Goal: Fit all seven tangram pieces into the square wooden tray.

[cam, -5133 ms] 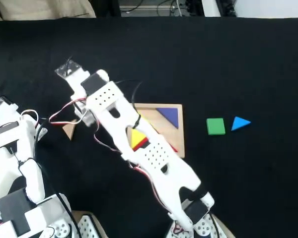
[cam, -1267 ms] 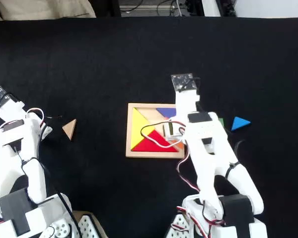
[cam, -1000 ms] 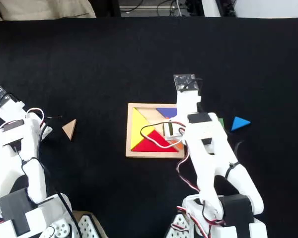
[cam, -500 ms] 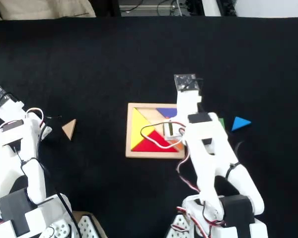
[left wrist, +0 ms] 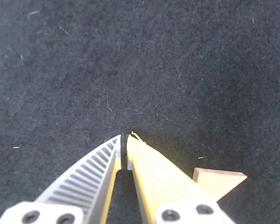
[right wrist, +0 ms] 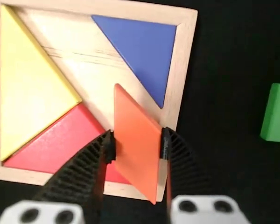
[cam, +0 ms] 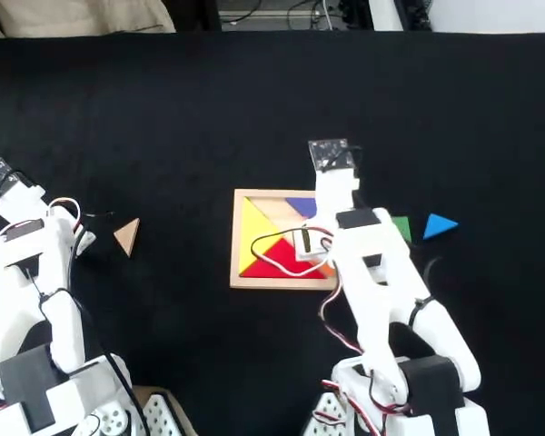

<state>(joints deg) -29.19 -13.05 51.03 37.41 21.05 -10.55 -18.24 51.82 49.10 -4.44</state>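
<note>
Tray: the square wooden tray (cam: 236, 241) is lying flat on the black tabletop (cam: 254, 109), near the middle of the high view.
Tray contents: a large yellow triangle (right wrist: 32, 88) is filling the left side and a large red triangle (right wrist: 56, 144) is sitting along the near edge, the two meeting edge to edge. A dark blue triangle (right wrist: 140, 51) is occupying the far right corner. Bare wood is showing between them.
Right gripper (right wrist: 136, 140): the jaws are clamping an orange parallelogram (right wrist: 136, 158) across its narrow width.
Orange piece: it is hanging over the tray's near right corner, overlapping the red triangle, the bare floor and the rim. I cannot tell whether it is touching the tray.
Outside tray: a green square (cam: 401, 227) is lying just right of the tray, with a light blue triangle (cam: 440, 225) beyond it. A tan triangle (cam: 127, 235) is lying well apart to the left.
Left gripper (left wrist: 123, 140): the jaws are pressing together with nothing between them, low over the tabletop and just beside the tan triangle.
</note>
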